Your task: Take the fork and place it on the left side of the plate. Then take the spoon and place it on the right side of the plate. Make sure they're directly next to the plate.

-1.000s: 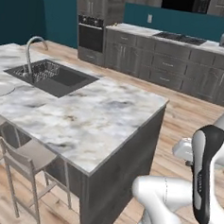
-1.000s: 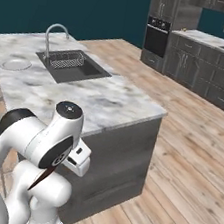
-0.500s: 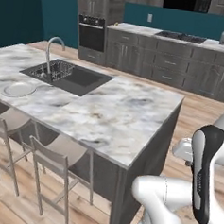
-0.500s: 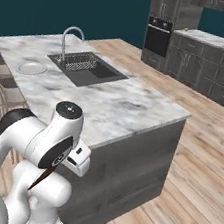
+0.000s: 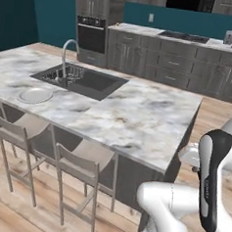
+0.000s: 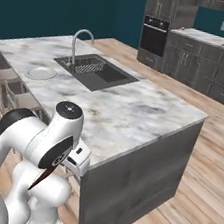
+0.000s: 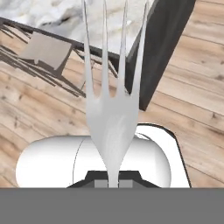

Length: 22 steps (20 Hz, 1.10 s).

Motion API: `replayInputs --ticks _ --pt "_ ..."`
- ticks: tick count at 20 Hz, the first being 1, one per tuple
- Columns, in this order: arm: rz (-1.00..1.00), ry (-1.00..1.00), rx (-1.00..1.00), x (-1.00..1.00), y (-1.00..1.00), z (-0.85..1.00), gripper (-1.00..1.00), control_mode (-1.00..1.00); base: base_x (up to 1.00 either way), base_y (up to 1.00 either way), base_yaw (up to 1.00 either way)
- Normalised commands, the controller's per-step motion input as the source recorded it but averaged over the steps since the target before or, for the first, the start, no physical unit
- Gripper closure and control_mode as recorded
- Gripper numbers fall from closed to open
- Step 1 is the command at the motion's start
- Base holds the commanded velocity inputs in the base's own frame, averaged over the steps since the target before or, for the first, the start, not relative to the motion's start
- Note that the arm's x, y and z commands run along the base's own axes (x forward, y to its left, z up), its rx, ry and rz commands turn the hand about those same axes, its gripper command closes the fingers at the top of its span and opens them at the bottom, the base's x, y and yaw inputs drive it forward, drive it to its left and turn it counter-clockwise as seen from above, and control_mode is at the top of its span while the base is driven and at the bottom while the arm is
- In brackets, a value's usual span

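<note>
Island nearer, silver four-tined fork (image 7: 111, 109), tines up

Your arm (image 6: 39, 144) is folding low beside the base, elbow raised, hand tucked downward. Your fingers (image 7: 101, 183) are pinching shut on the fork (image 7: 113, 113) (tines pointing away from the hand).

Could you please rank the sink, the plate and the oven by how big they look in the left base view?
Largest to smallest:
1. sink
2. oven, though it stands farther back
3. plate
</note>
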Motion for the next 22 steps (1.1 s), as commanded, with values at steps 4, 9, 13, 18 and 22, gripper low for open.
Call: replayInputs --ticks 4,9,13,18,22 --pt "0.00 0.00 0.00 0.00 0.00 0.00 1.00 1.00 0.00 0.79 -0.21" --pt "0.00 0.00 0.00 0.00 0.00 0.00 1.00 1.00 0.00 0.81 -0.22" --pt "0.00 0.00 0.00 0.00 0.00 0.00 1.00 1.00 0.00 0.82 -0.23" --pt "0.00 0.00 0.00 0.00 0.00 0.00 1.00 1.00 0.06 0.85 -0.25" --pt "0.00 0.00 0.00 0.00 0.00 0.00 1.00 1.00 0.13 0.84 -0.25"
